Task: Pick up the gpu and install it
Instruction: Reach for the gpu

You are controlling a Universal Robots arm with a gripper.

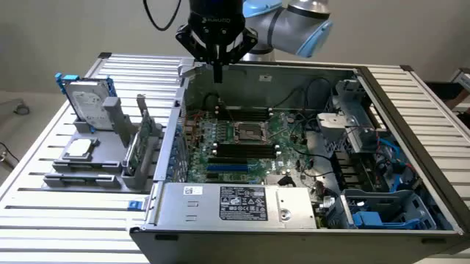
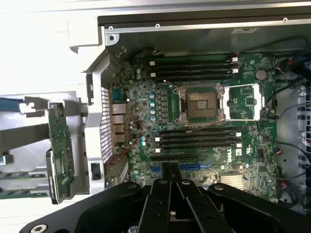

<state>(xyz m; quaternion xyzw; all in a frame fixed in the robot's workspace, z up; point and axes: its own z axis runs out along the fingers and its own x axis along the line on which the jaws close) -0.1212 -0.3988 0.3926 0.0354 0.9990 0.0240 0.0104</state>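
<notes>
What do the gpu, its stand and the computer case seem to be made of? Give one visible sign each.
The gpu: green circuit board, probably fibreglass laminate, matte. The stand: likely plastic, uniform matte grey, no shine. The computer case: sheet metal, dull silver, with a perforated wall and folded edges.

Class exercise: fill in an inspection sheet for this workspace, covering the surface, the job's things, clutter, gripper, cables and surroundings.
Surface: slatted metal table bearing an open computer case and a grey holder.
Job's things: gpu standing on edge in the holder, outside the case, not held.
Clutter: hard drive and CPU chip, also in the holder.
Gripper: gripper shut, empty, above the case's motherboard.
Cables: black cable hanging beside the arm; blue cables inside the case.
Surroundings: plain wall behind.
</notes>
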